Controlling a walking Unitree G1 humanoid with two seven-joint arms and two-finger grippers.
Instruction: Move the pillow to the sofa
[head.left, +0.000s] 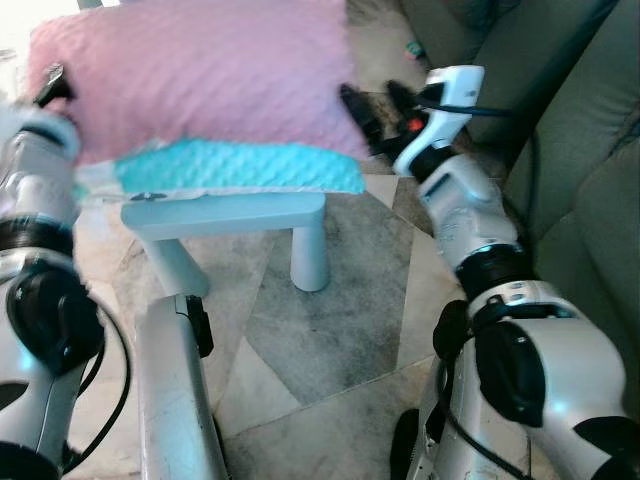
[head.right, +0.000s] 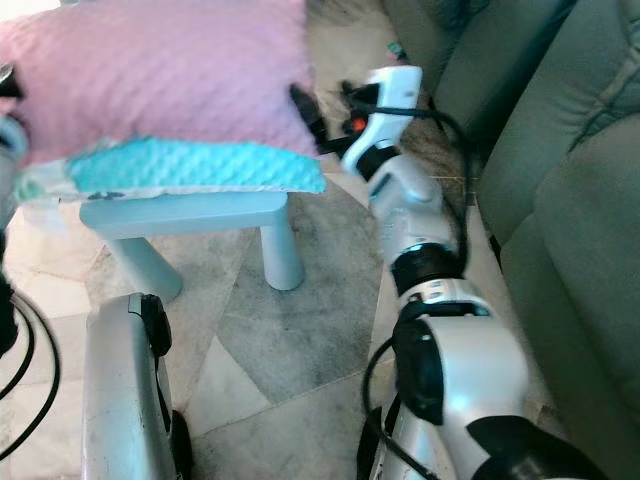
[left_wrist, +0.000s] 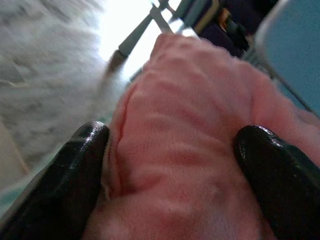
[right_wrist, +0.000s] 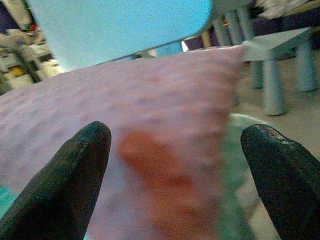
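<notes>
Presently held: pink pillow (head.left: 190, 80), in the left gripper, above a light blue stool (head.left: 235, 225).

Beneath it: a teal pillow (head.left: 240, 167), lying on the stool top, its upper face touching the pink one's underside.

Left gripper (left_wrist: 170, 165): at the pink pillow's left edge, fingers (left_wrist: 65, 175) clamped on a fold of its fabric, one finger on each side of the bunched cloth.

Right gripper (head.left: 372, 105): at the pink pillow's right edge, fingers (right_wrist: 65, 175) spread apart, the pillow's surface lying between them; whether the tips press into it cannot be told.

Sofa (head.left: 590, 160): grey-green, on the robot's right, just beside the right arm; the pink pillow is apart from it.

Floor (head.left: 330, 330): pale marbled tile with a darker grey patch under the stool.

Wrist views: more light blue furniture legs behind the pillow.
</notes>
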